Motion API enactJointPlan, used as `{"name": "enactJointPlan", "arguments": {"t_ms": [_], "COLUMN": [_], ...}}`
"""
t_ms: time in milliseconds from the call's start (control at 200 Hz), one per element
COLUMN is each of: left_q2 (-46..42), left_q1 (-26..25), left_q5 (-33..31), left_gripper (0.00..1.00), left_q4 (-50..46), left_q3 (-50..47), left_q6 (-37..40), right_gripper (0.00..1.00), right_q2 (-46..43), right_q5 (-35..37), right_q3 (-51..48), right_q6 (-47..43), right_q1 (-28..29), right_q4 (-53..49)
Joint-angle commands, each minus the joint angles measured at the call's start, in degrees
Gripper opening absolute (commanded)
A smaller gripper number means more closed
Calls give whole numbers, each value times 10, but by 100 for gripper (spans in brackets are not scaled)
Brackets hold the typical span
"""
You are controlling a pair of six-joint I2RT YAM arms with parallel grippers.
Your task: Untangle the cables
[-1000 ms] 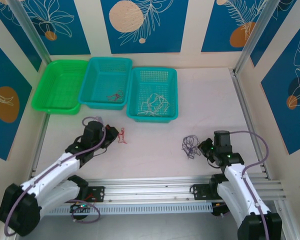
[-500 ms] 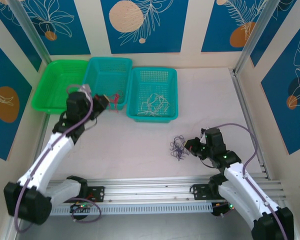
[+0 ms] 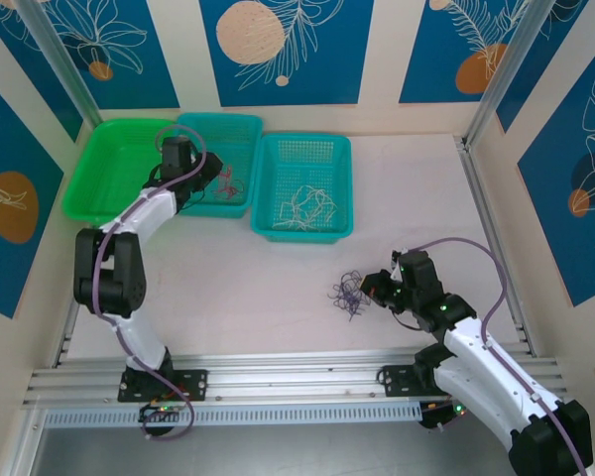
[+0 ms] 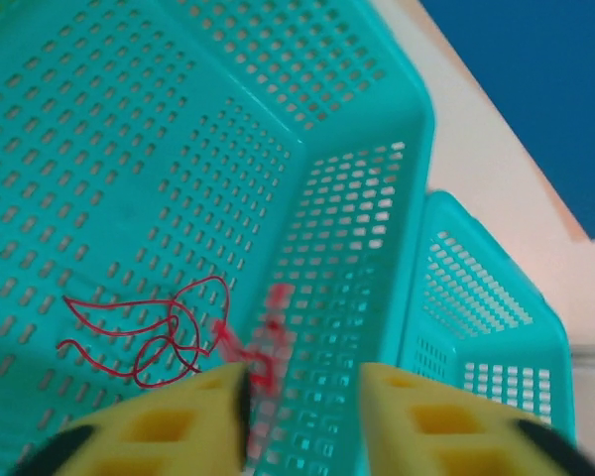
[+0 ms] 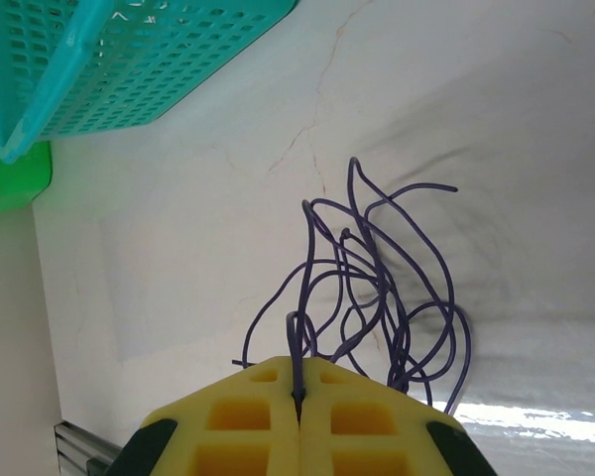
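While a green basket [image 3: 109,203] and two teal ones sit along the far side of the desk [image 3: 278,283], the left tool [image 4: 302,416] is held over the middle teal basket [image 3: 216,123] with its fingers [image 4: 169,431] set apart. The right tool [image 5: 299,402] is pinched shut on a strand of the purple cable [image 5: 377,288], whose loops are spread over bare desk. Red cables [image 4: 149,342] are seen on the middle basket's floor, one snarl just beside a fingertip. White cables [image 3: 307,206] are seen in the right teal basket [image 3: 302,234].
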Motion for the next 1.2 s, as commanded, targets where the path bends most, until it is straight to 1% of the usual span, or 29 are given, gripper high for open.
{"name": "enactJointPlan", "arguments": {"t_ms": [0,35,120,205,290,395,465,555,635,705,780,890,985,1045,1090,1195], "left_q2": [-30,-50,-114,-189,-263,-356,-416,-472,-502,-508,-498,-465,-424,-398,-379,-332], "left_q1": [5,4,3,-8,-34,-96,-152,-218,-255,-277,-293,-321,-348,-365,-377,-406], "left_q5": [11,13,21,43,77,91,71,58,71,83,103,134,136,133,127,106], "left_gripper": [46,49,50,47,44,38,35,35,36,36,36,36,36,39,41,41], "left_q4": [12,15,30,35,34,25,16,11,16,4,2,87,146,171,182,205], "left_q3": [20,7,-39,-91,-151,-244,-301,-365,-413,-443,-473,-520,-528,-521,-513,-502], "left_q6": [11,8,-7,-17,-23,-31,-34,-34,-28,-22,-40,-96,-128,-135,-136,-140], "right_gripper": [0,0,0,0,0,0,0,0,0,0,0,0,0,0,0,0], "right_q2": [-7,-7,-1,13,33,60,79,110,136,160,183,207,222,228,233,239], "right_q5": [7,8,3,-5,-19,-18,-18,-25,-34,-30,-25,-17,-12,-11,-10,-7], "right_q3": [21,21,25,32,42,53,65,82,100,116,131,145,152,155,158,163], "right_q6": [-4,-4,-4,-7,-13,-15,-18,-28,-45,-51,-49,-46,-42,-40,-40,-38], "right_q1": [5,5,7,14,30,59,75,99,120,135,146,156,163,166,168,174], "right_q4": [-12,-10,0,13,36,65,77,96,113,118,119,122,126,125,125,122]}}
